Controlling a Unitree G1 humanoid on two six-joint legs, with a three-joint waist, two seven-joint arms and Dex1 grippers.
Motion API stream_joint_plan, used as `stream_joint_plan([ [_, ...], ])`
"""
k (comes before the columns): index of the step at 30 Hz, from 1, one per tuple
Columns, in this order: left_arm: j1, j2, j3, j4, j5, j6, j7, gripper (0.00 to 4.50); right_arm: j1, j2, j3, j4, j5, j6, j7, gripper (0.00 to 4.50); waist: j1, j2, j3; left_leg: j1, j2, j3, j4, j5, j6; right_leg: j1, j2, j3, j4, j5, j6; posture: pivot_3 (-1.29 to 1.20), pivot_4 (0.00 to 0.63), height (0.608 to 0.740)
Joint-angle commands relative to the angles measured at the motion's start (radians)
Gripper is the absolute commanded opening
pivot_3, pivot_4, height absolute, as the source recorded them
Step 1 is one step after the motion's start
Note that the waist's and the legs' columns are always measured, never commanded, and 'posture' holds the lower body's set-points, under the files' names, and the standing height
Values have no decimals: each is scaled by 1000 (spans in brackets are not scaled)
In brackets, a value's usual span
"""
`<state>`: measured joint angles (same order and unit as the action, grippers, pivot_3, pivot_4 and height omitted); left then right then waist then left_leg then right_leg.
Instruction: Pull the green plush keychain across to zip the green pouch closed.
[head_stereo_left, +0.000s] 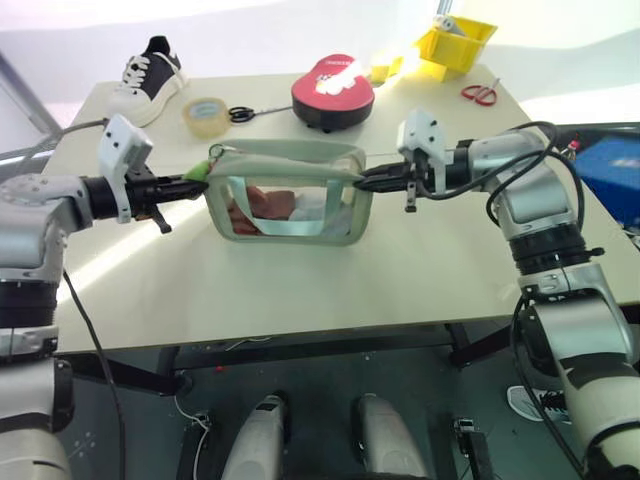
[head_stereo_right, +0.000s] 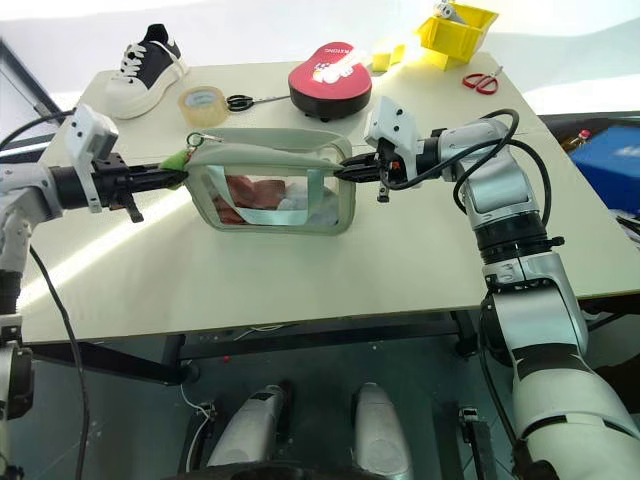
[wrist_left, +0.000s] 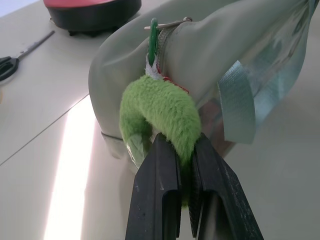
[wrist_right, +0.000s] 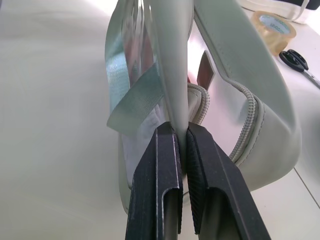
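On the pale table (head_stereo_left: 330, 290), the green pouch (head_stereo_left: 290, 195) is pinched at one end by the right gripper (head_stereo_left: 362, 183) and the green plush keychain (wrist_left: 162, 112) at the other by the left gripper (wrist_left: 186, 172), so a steady pull along the still-open zipper is called for next.

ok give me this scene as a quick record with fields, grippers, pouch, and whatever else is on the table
left gripper: shut on the keychain, at the pouch's left end
right gripper: shut on the pouch's right end
pouch: upright mid-table, held from both ends
zipper: keychain at the left end; not zipped yet
behind pouch: red case, tape roll, black scissors
far left: shoe
far right: yellow bin, red scissors
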<state>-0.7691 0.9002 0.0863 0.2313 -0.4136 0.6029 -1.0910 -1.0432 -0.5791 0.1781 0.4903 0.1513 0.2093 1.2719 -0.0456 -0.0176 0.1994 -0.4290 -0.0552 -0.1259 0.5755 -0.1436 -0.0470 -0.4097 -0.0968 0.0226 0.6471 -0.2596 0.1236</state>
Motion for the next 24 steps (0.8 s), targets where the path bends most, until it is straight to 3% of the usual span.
stream_joint_plan([
  [1, -95, 19, 26, -31, -11, -46, -31, 11, -43, 10, -13, 5, -6, -22, -4, 0, 0, 0, 0, 0, 0, 0, 0, 0, 0, 0, 0, 0, 0, 0, 0, 0, 150, 740],
  [6, -172, -19, -52, 15, 57, -113, -66, 11, -52, 15, -7, 27, -21, -45, -4, 0, 0, 0, 0, 0, 0, 0, 0, 0, 0, 0, 0, 0, 0, 0, 0, 0, 150, 740],
  [10, -130, 10, -70, -23, 60, -112, -144, 11, -59, 16, -12, 28, -29, -49, -8, 0, -3, 0, 0, 0, 0, 0, 0, 0, 0, 0, 0, 0, 0, 0, 0, 0, 150, 740],
  [20, -11, 48, -33, 24, 112, -178, -118, 11, -53, 7, -21, 0, -30, -43, -3, 0, 3, 0, 0, 0, 0, 0, 0, 0, 0, 0, 0, 0, 0, 0, 0, 0, 150, 740],
  [24, 16, 62, -19, 7, 103, -168, -118, 1595, -54, 14, -18, -2, -31, -43, -1, 0, 0, 0, 0, 0, 0, 0, 0, 0, 0, 0, 0, 0, 0, 0, 0, 0, 150, 740],
])
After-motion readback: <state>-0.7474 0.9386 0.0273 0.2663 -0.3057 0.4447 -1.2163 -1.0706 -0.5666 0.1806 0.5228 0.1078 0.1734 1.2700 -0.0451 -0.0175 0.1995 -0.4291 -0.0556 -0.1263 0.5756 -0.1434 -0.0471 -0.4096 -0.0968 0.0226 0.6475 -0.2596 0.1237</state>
